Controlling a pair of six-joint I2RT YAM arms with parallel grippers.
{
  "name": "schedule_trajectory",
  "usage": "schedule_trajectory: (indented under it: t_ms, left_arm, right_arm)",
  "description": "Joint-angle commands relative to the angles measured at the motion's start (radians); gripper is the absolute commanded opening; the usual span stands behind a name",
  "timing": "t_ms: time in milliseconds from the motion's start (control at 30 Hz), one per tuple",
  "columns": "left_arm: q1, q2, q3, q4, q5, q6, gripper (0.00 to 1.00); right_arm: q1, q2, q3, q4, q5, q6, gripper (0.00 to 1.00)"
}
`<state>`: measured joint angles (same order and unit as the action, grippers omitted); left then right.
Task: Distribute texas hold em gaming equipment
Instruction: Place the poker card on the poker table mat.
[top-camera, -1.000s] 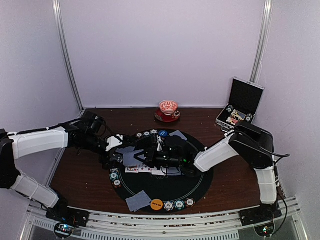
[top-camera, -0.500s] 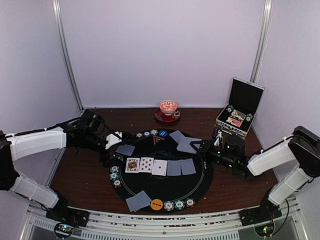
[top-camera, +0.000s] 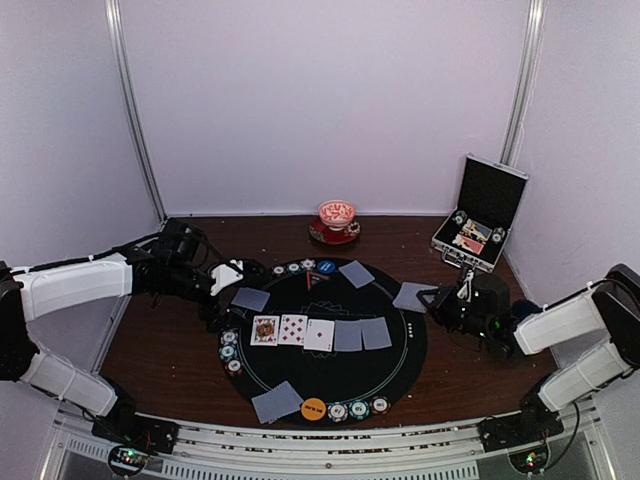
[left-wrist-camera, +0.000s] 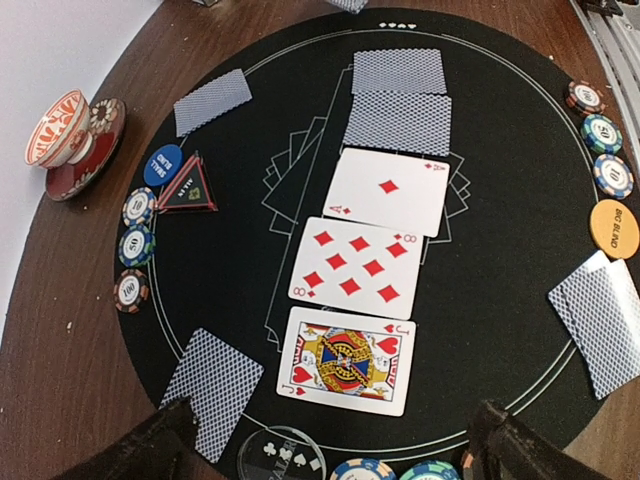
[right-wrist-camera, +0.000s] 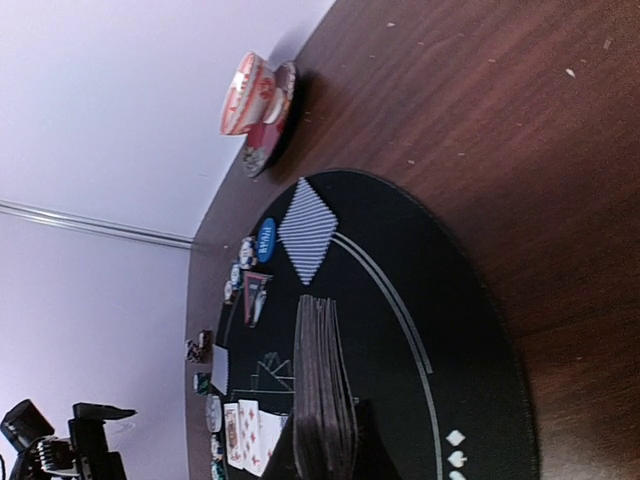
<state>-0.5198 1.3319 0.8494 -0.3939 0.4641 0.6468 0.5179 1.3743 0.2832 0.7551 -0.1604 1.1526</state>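
Observation:
On the round black mat (top-camera: 398, 372) lies a row of cards: a jack (left-wrist-camera: 346, 360), an eight (left-wrist-camera: 355, 268) and an ace (left-wrist-camera: 390, 190) face up, then two face-down cards (left-wrist-camera: 398, 98). Single face-down cards (top-camera: 276, 402) lie near the rim. Striped chips (top-camera: 229, 350), a blue disc (top-camera: 325, 267), an orange disc (top-camera: 314, 408) and a clear disc (left-wrist-camera: 280, 455) edge the mat. My left gripper (left-wrist-camera: 335, 420) hangs open over the mat's left edge, holding nothing. At the mat's right edge my right gripper (right-wrist-camera: 325, 440) is shut on the deck of cards (right-wrist-camera: 325, 380).
A red-patterned bowl on a saucer (top-camera: 337, 222) stands behind the mat. An open silver-edged case (top-camera: 482, 212) sits at the back right. A black triangular marker (left-wrist-camera: 188, 185) lies next to the blue disc. Brown table (top-camera: 160, 350) surrounds the mat.
My right arm has pulled back from over the middle of the mat to its right edge, taking the deck along. The row of five cards is now uncovered. The left arm has barely moved.

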Motion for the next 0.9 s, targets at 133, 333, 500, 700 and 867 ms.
schedule_trajectory:
  t_ms: [133,333,500,700,867]
  left_arm:
    - [0.009,0.002,0.007,0.036,-0.004,-0.01,0.98]
    - [0.01,0.009,0.008,0.037,-0.002,-0.007,0.98]
    - [0.01,0.012,0.006,0.037,-0.001,-0.006,0.98]
    - [0.01,0.012,0.007,0.037,-0.001,-0.005,0.98]
    - [0.009,0.007,0.007,0.036,-0.002,-0.006,0.98]
  right_arm:
    - [-0.088,0.213,0.015,0.147,-0.115,0.003,0.0]
    - [-0.108,0.308,0.026,0.188,-0.145,0.009,0.07]
    - [-0.114,0.304,0.073,0.048,-0.128,-0.05,0.27]
    - [-0.124,0.27,0.132,-0.081,-0.099,-0.094,0.26]
    - [-0.125,0.289,0.188,-0.151,-0.075,-0.12,0.27]
